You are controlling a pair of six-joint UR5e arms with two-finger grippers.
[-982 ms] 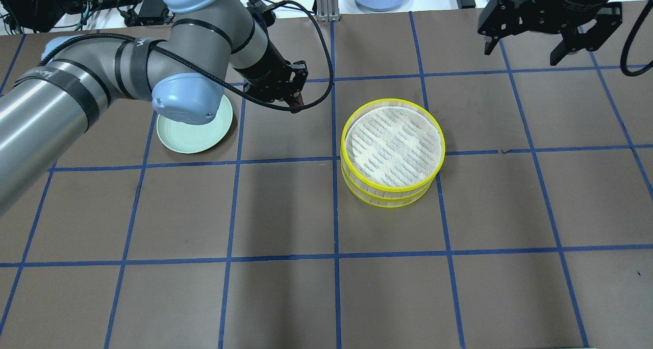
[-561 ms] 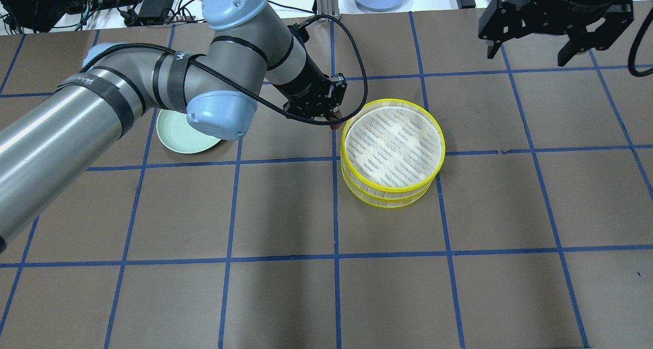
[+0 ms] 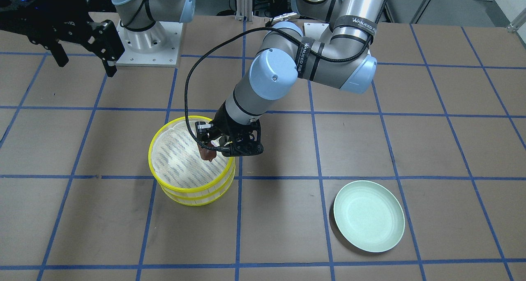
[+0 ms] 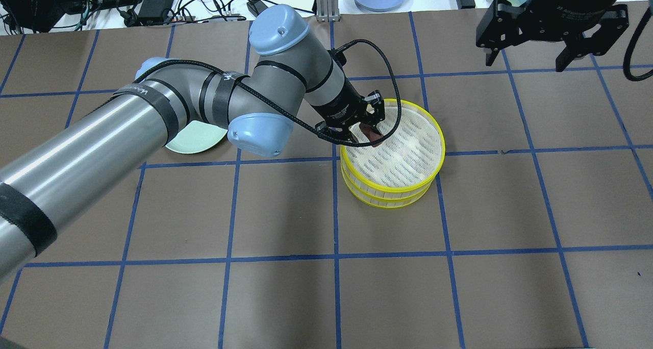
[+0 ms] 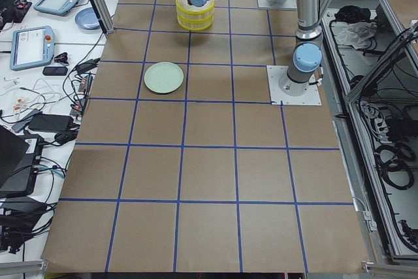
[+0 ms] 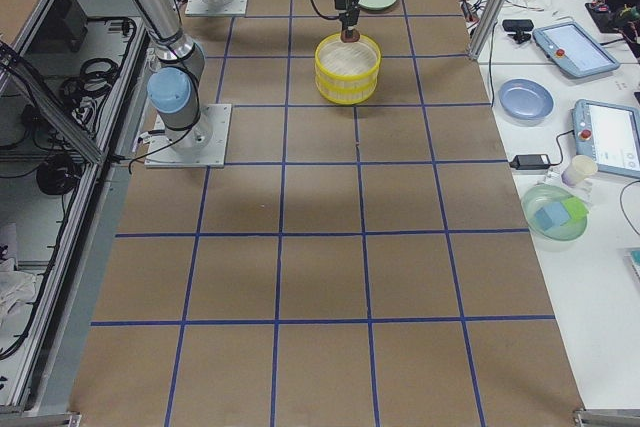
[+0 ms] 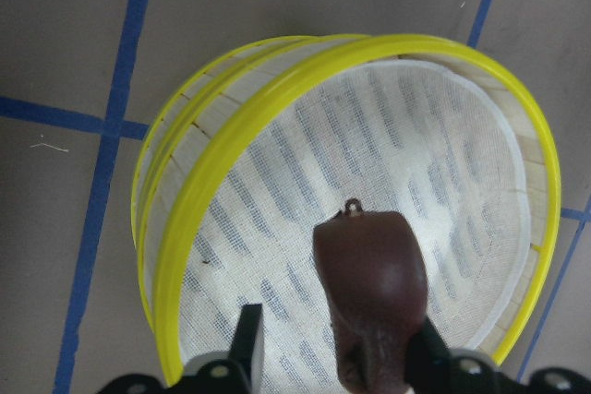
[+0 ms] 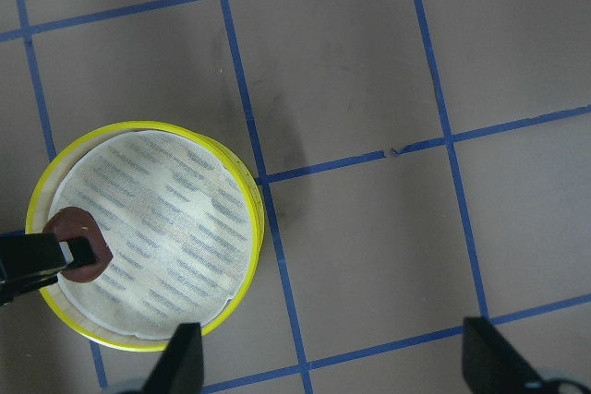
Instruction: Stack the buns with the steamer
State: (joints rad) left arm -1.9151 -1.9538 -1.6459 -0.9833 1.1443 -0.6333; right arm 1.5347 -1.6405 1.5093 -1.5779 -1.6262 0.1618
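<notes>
The brown, blue-gridded worktop (image 4: 285, 298) is carrying everything. The left arm (image 4: 153, 114) is reaching across it from the robot's left side, angling down toward the steamer (image 4: 390, 195). Its two yellow-rimmed tiers are sitting one on the other, a little right of the middle in the overhead view. They are already nested, so the upper white mesh is lying open to receive a bun.

The pale green plate (image 3: 368, 216) is lying bare on the left side, well apart from the steamer.

The right end effector (image 4: 529, 60) is hanging high over the far right corner with its jaws spread wide and nothing between them. It is probably parked there to keep the steamer unobstructed.

The left end effector (image 4: 368, 133) is opening and letting go of the dark reddish-brown bun (image 7: 369, 274), with the rounded end pointing down. The bun is hovering over the top tier, just inside the rim on the side nearest the left arm. In the front view it appears to be clear of the mesh, not yet set down. Releasing it from above is leaving the underside free to land first.

The cream-white bun is showing in none of the views. Whether it is lying in the lower tier cannot be told.

By this reading, releasing the brown bun is the step in hand.
</notes>
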